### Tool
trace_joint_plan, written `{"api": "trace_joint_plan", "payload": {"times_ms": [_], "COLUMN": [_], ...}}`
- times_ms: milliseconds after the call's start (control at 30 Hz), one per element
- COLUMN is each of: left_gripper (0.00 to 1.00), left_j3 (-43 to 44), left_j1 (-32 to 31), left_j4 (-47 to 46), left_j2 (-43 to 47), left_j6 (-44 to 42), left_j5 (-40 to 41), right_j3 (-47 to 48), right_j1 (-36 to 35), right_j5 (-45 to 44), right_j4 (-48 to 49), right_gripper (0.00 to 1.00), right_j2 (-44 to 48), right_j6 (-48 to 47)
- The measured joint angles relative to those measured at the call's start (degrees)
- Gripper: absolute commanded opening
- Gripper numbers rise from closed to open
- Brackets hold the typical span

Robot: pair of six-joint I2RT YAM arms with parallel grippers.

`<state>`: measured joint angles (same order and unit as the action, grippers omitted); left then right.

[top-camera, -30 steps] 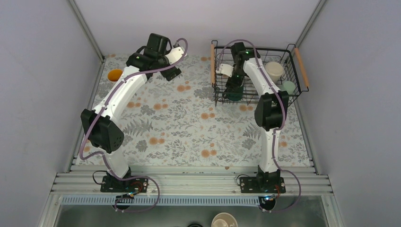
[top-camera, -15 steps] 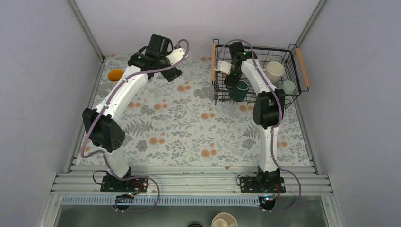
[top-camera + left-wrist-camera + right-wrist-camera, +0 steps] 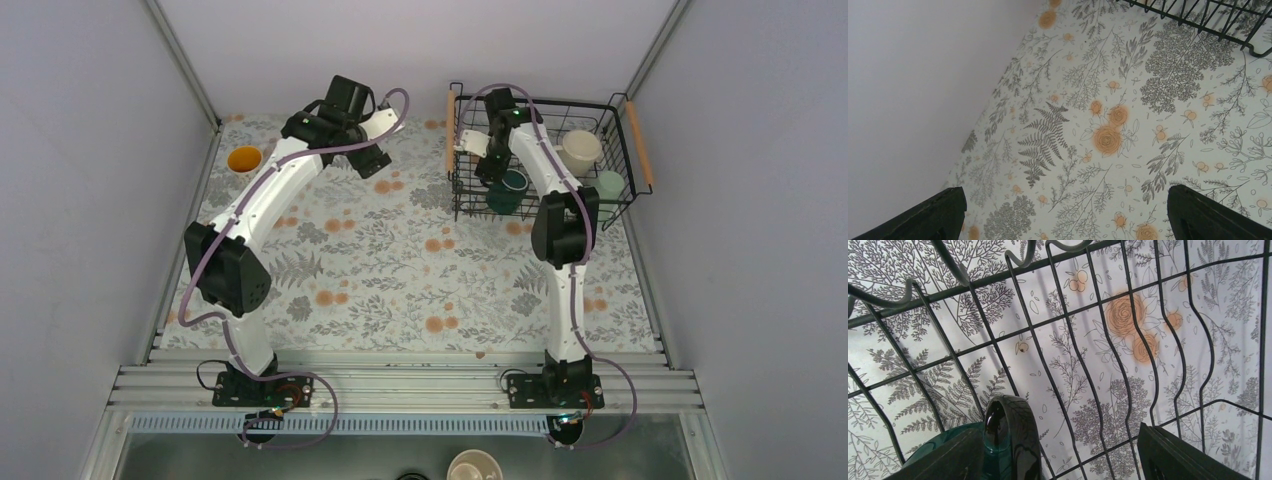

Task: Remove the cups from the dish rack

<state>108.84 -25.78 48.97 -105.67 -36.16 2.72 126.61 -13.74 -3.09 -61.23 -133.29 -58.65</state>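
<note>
The dish rack (image 3: 540,110) stands at the far right of the mat. In it are the dark green mug (image 3: 512,190), the cream mug (image 3: 580,148) and the mint green cup (image 3: 611,185). The lavender tumbler is not in view. The floral mug with orange inside (image 3: 243,159) stands on the mat at the far left. My right gripper (image 3: 490,166) is open inside the rack. In the right wrist view (image 3: 1055,440) the green mug's handle (image 3: 1013,435) stands between its jaws, next to the left finger. My left gripper (image 3: 366,156) is open and empty above the mat, as the left wrist view (image 3: 1063,200) shows.
The rack's two wooden handles (image 3: 637,141) lie on its left and right sides. A corner of the rack (image 3: 1198,15) shows at the top right of the left wrist view. A tan-beige cup (image 3: 474,466) sits below the table's near edge. Grey walls close in on three sides.
My right gripper has shifted slightly and come a little lower, at the handle of the green mug. My left gripper has shifted a little to the right over the mat.
</note>
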Motion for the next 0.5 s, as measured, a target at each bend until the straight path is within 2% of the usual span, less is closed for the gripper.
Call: {"api": "trace_joint_plan", "payload": {"times_ms": [167, 233, 400, 500], "left_gripper": [1.0, 1.0, 1.0, 1.0], "left_j3": [0.35, 0.39, 0.42, 0.42], "left_j1": [-0.48, -0.57, -0.72, -0.74], "left_j4": [0.63, 0.94, 1.6, 2.08], "left_j2": [-0.04, -0.07, -0.09, -0.09], "left_j6": [0.0, 0.0, 0.0, -0.02], "left_j5": [-0.59, -0.92, -1.53, -1.81], "right_j3": [4.37, 4.9, 5.27, 5.27], "right_j1": [0.04, 0.04, 0.02, -0.02], "right_j5": [0.83, 0.96, 0.96, 0.9], "right_j4": [-4.22, -5.29, -7.96, -9.57], "right_gripper": [0.61, 0.57, 0.4, 0.32], "right_j2": [-2.43, -2.75, -2.91, -2.97], "right_j6": [0.81, 1.29, 2.16, 2.38]}}
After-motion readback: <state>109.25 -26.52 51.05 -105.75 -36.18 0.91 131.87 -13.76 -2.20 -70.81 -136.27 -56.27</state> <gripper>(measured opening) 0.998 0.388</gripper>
